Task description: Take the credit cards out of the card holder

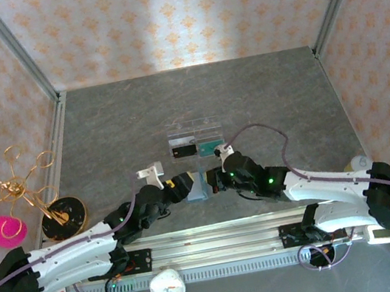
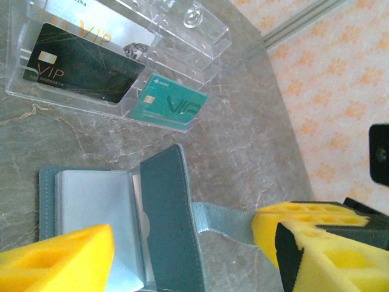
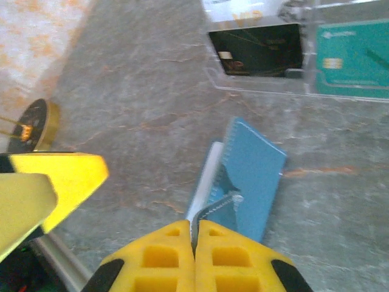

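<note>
Left wrist, card holder (image 2: 170, 219), black card (image 2: 85, 70) VIP, teal-green card (image 2: 170, 106) VIP

Bright, even light; wrist views soft, perhaps slightly overexposed.

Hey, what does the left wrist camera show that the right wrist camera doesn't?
Left wrist: the card holder seen from its open side, with the clear sleeves inside. Right wrist: the right gripper shut on the card holder's strap, and a gold stand base off to the side. Both: the black card and the teal-green card in the clear tray.
</note>
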Tool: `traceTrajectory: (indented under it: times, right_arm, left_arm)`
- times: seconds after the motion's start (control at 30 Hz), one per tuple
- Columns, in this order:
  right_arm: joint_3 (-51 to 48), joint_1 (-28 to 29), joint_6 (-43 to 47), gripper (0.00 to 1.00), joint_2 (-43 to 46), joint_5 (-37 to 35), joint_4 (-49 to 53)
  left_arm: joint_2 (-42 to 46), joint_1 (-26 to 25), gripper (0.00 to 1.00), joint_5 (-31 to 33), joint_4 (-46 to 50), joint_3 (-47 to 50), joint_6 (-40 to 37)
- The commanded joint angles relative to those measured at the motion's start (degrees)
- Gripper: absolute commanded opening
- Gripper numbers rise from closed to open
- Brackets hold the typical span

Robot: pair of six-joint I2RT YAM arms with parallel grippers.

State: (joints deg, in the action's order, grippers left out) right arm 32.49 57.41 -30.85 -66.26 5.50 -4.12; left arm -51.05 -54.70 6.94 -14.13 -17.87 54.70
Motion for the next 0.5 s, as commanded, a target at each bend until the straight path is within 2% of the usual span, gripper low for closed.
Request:
traceTrajectory:
  times: [0.0, 0.3, 0.43, 0.47]
  right_arm:
    - [-2.38, -0.72, -3.32, 0.00, 0.38, -5.71, 5.65]
    - [-9.25, -2.68, -11.32, 0.00, -2.63, -12.25, 6.67]
    - [-9.64, -3.38, -12.48, 0.01, -4.31, -13.14, 6.89]
    - [-9.52, -3.51, -12.54, 0.10, -4.28, -13.22, 7.23]
  left_arm:
    - [-3.83, 0.19, 0.61, -1.35, -0.39, -2.20, -4.69]
    - [-21.83, 0.15, 0.16, -9.26, -11.30, -6.47, -6.96]
    - [-27.48, 0.09, 0.11, -11.64, -13.80, -7.90, -7.18]
    - [-28.67, 0.02, 0.10, -12.47, -14.32, -8.39, -7.23]
